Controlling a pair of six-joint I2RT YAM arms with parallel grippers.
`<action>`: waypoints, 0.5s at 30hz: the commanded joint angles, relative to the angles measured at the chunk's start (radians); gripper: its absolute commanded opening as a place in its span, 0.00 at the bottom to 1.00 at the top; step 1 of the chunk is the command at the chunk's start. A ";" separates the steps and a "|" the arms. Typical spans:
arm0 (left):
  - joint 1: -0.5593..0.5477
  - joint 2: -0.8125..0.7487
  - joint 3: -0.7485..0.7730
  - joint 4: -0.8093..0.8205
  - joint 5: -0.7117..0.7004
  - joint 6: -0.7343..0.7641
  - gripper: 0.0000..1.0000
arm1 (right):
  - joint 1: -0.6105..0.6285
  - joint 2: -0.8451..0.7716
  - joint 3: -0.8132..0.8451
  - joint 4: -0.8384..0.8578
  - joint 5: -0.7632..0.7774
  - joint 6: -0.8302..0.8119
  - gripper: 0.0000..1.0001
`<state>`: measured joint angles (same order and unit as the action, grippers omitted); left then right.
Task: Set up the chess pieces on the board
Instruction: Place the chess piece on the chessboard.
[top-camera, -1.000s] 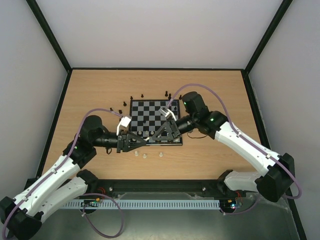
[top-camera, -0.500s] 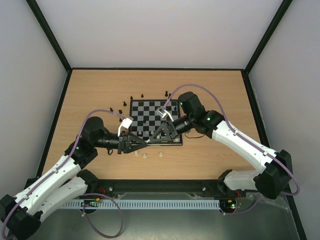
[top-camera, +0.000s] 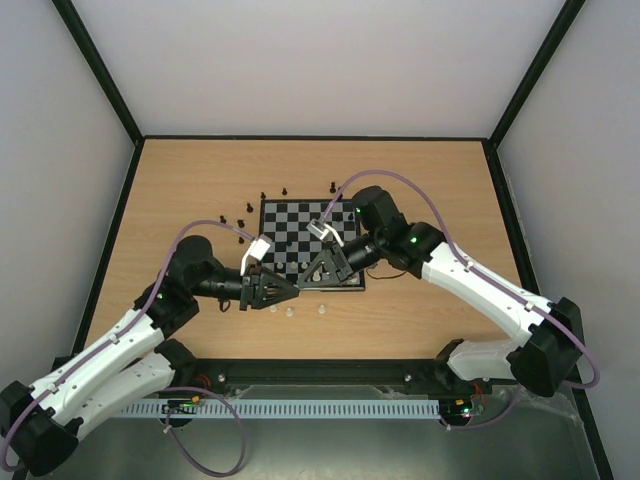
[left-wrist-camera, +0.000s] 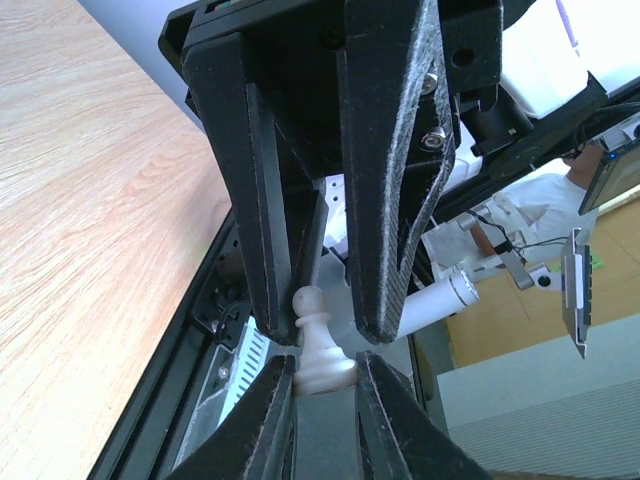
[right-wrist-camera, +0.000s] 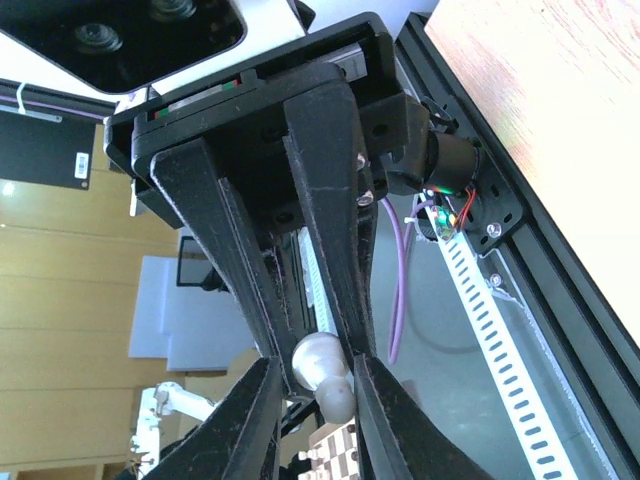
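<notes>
You've barely begun: the board holds just a few pieces, black pieces sit off its far edge, white ones wait near its front, while your left claw pinches a white pawn and your right claw flanks its head.

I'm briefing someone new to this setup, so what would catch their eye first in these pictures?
At the near edge of the board, the two grippers meet tip to tip. The left gripper pinches a white pawn by its base while the right gripper flanks its head. Black pieces lie scattered on the table beyond the board's far edge.
</notes>
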<state>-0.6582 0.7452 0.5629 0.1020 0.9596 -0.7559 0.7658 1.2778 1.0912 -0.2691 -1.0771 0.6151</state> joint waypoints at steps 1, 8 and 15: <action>-0.006 0.010 -0.010 0.030 -0.008 -0.006 0.17 | 0.015 0.000 0.020 -0.005 -0.020 0.005 0.20; -0.006 0.015 -0.013 0.023 -0.021 0.002 0.17 | 0.020 -0.014 -0.002 0.003 -0.015 0.008 0.15; -0.006 0.029 -0.011 0.006 -0.037 0.014 0.22 | 0.020 -0.020 -0.010 0.003 0.012 0.009 0.02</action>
<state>-0.6590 0.7574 0.5579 0.1150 0.9573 -0.7506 0.7700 1.2762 1.0885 -0.2703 -1.0557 0.6220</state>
